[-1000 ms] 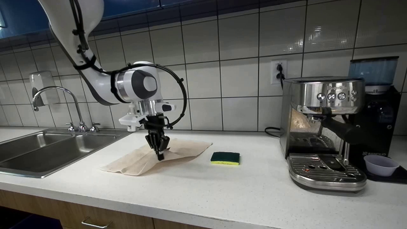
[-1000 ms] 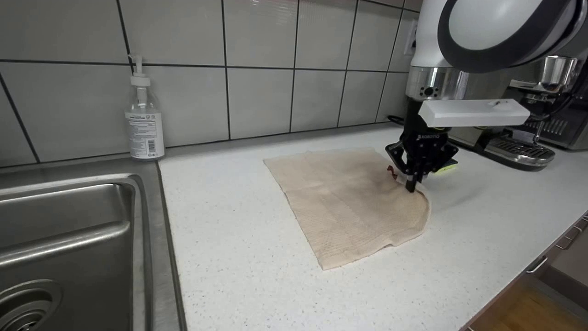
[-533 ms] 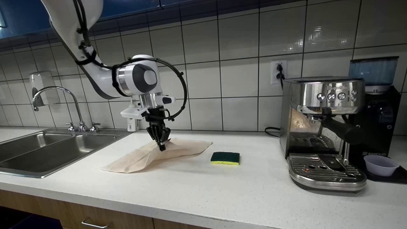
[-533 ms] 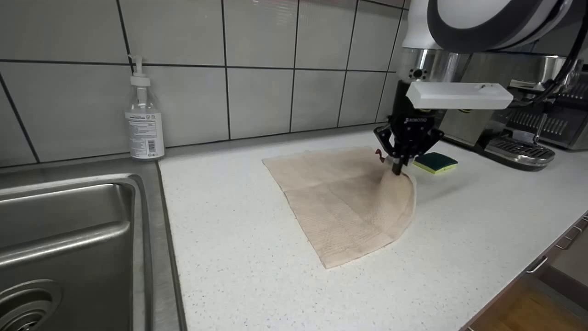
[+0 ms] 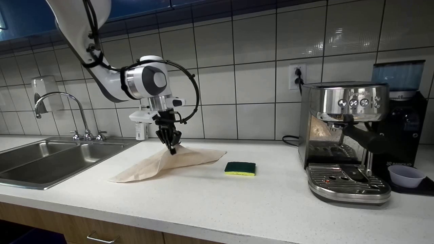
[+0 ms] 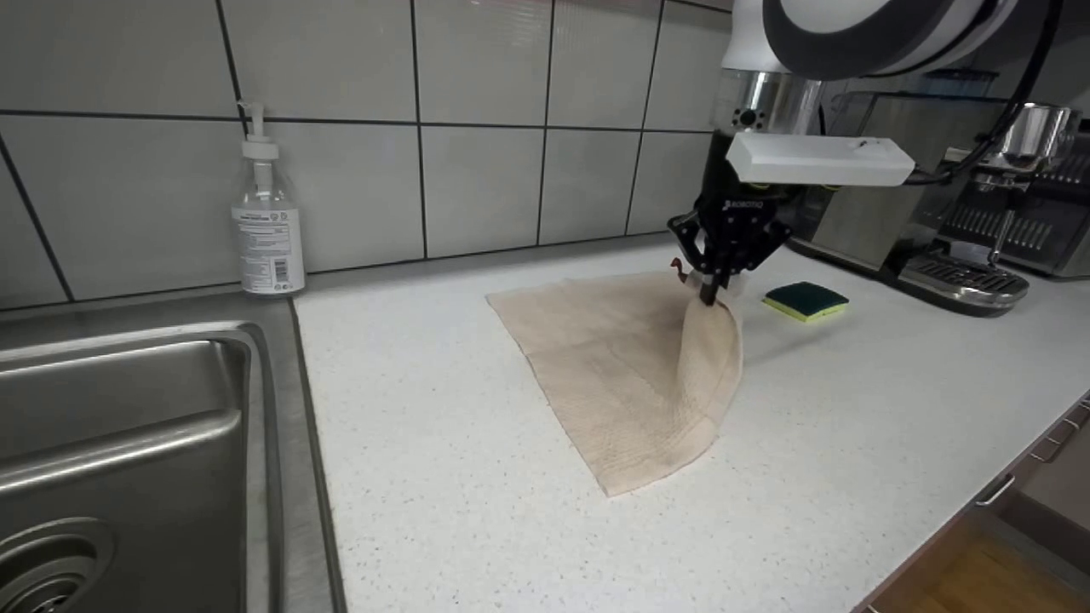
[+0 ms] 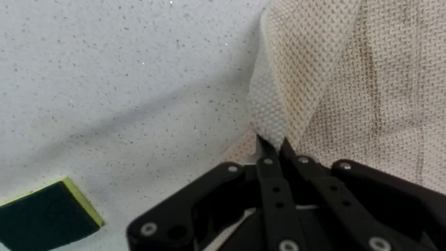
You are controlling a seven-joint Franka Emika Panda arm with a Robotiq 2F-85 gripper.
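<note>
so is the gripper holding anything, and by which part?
Yes: the gripper pinches the beige woven cloth between its fingertips, by the raised edge on the side facing the green-and-yellow scrub sponge.

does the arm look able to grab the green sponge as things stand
Probably not: the hand is shut on the beige cloth, leaving no free grip. Were it let go, the way looks open, since the sponge lies uncovered on the counter, apart from the cloth.

The Robotiq gripper (image 5: 173,150) clamps a raised portion of the beige cloth (image 5: 191,157). A green-and-yellow scouring sponge (image 5: 240,168) lies on the white countertop (image 5: 217,203) between cloth and espresso machine (image 5: 339,139).
</note>
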